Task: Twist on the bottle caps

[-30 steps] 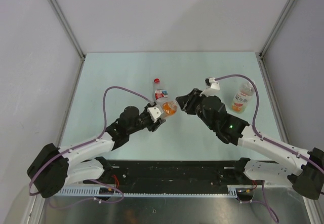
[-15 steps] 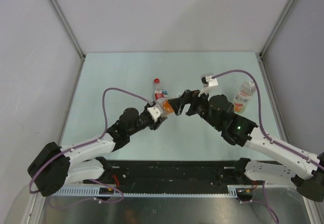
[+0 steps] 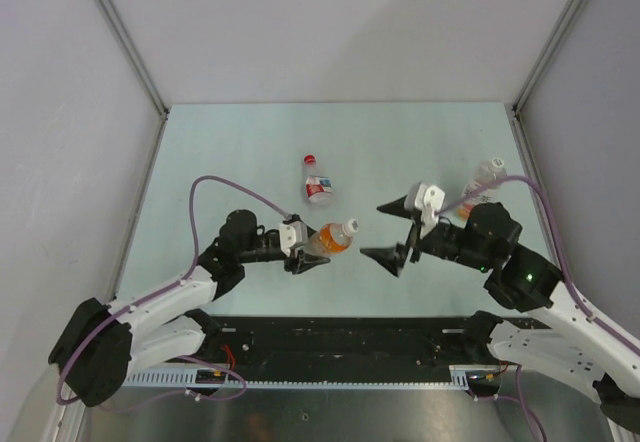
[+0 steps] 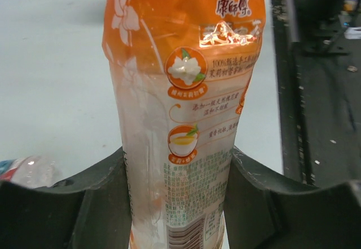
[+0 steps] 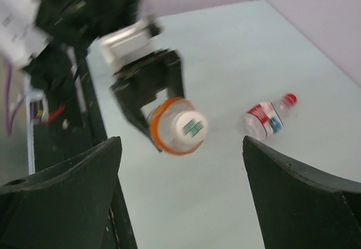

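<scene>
Subject item: the orange bottle point(image 3: 333, 236) is held off the table point(image 3: 250, 142), lying roughly level, neck pointing toward the right arm. A white cap point(image 3: 350, 227) sits on its neck. From the pictures you cannot tell whether it is turned fully home.

Handling, as a judgement: the wall is thin clear plastic and will likely dent under a hard squeeze. The bottle looks empty and light, but expect the neck end to sag if the hold is loose. The printed sleeve point(image 4: 225, 63) looks glossy and may slip under twisting load. The cap is small and stiff. Take it across its rim with the fingertips, square to the neck, and leave the body hold where it is, low on the sleeve.

Tool state: the left gripper point(image 3: 305, 247) is pinching the bottle's body between both fingers, as the wrist view confirms. The right gripper point(image 3: 371, 230) stands spread wide and holds nothing, facing the cap end-on but apart from it.

Surroundings: a red-capped bottle point(image 3: 318, 184) lies on its side on the table, beyond the held one. A third bottle point(image 3: 482, 177), white cap on, lies at the right, partly hidden behind the right arm.

Risk: an off-axis approach could cross the thread or twist the bottle in the left hold.
</scene>
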Available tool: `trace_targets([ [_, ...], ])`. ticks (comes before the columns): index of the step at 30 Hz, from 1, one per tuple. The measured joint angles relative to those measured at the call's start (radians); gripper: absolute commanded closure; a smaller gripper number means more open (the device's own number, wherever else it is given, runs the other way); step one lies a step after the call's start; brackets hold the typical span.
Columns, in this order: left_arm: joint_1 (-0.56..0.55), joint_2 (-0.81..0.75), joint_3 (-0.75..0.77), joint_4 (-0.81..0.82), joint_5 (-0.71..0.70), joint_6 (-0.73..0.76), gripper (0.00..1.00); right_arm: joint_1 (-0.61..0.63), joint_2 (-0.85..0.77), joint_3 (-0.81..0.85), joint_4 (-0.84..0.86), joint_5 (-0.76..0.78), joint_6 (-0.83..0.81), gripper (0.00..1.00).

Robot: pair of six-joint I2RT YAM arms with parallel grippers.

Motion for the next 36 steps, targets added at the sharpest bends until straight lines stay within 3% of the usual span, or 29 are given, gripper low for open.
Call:
trace_targets([
  [6, 0.053, 0.006, 0.000, -0.056, 0.230, 0.000, 1.00, 0.000, -0.090, -0.090, -0.070, -0.296, -0.304, 0.13],
  [11, 0.054, 0.006, 0.000, -0.090, 0.314, 0.008, 1.00, 0.000, -0.058, -0.101, -0.080, -0.400, -0.412, 0.20],
  [19, 0.054, 0.001, 0.000, -0.127, 0.366, 0.036, 1.00, 0.000, 0.045, -0.106, -0.019, -0.450, -0.434, 0.25],
  [36, 0.054, 0.011, 0.010, -0.162, 0.396, 0.070, 1.00, 0.005, 0.069, -0.108, 0.061, -0.463, -0.414, 0.43],
])
